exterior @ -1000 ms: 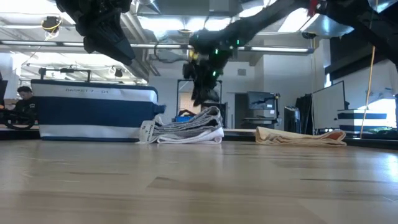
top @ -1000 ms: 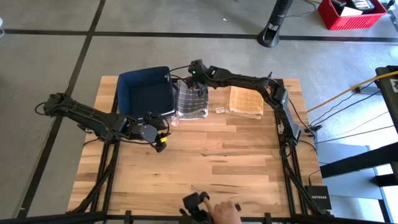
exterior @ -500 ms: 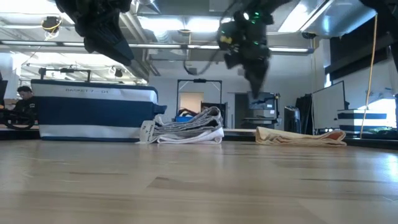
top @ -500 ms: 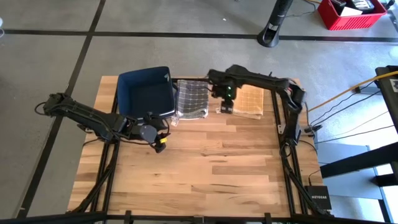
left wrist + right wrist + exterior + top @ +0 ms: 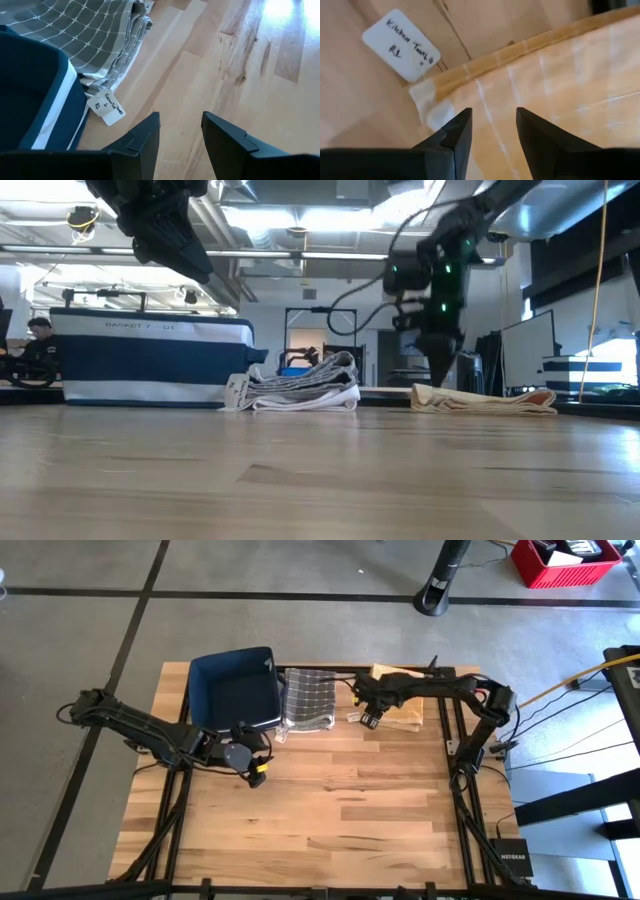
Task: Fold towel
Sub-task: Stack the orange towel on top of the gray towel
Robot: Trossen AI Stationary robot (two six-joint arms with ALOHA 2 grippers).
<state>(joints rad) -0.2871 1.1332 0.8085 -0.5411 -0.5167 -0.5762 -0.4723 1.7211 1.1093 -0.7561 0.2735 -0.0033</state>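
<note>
Can't see inside the dark blue fabric basket with the white stripe (image 5: 236, 688) from table level, and from above its inside is just dark, so no idea what's in it. The right arm covers part of the tan checked towel (image 5: 405, 705) in the overhead shot too.

That tan towel lies folded flat at the far right part of the light wooden table (image 5: 340, 810), and up close it has a pale grid pattern with a stitched hem. A small white paper tag with handwriting (image 5: 400, 44) sits on the wood right at its corner (reads something like "Kitchen Towel").

Just beside the basket is a folded grey towel with white grid lines (image 5: 307, 698), stacked in a few layers, with its own white handwritten tag (image 5: 105, 106) next to the basket's side.

The right gripper (image 5: 490, 131) hovers low over the tan towel's near edge, fingers apart, nothing between them. The left gripper (image 5: 180, 132) hangs in front of the basket, near the grey towel's corner, fingers also apart and empty.
</note>
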